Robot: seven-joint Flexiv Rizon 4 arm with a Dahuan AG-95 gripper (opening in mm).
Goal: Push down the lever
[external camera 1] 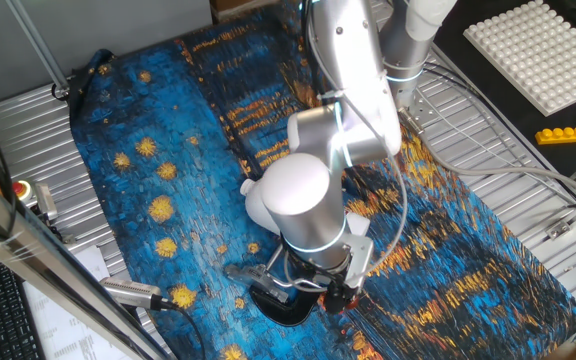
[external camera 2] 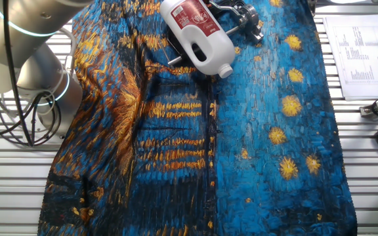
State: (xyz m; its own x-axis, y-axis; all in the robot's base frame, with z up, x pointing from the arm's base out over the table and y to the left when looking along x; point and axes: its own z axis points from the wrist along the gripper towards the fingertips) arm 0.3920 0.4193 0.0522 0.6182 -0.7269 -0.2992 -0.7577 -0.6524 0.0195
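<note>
On the slatted metal bench (external camera 1: 528, 190) draped with a blue-and-gold painted cloth (external camera 2: 254, 164), the two-finger claw (external camera 1: 303, 290), its opening impossible to judge, hovers over the thin silver lever (external camera 2: 186, 58), suggesting approach, with downward pressing due next.

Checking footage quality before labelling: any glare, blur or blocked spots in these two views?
One fixed view: sharp, but the silver robot arm partly hides the gripper. The other fixed view: the white plastic bottle with a red label shows mild glare; no blur.
</note>
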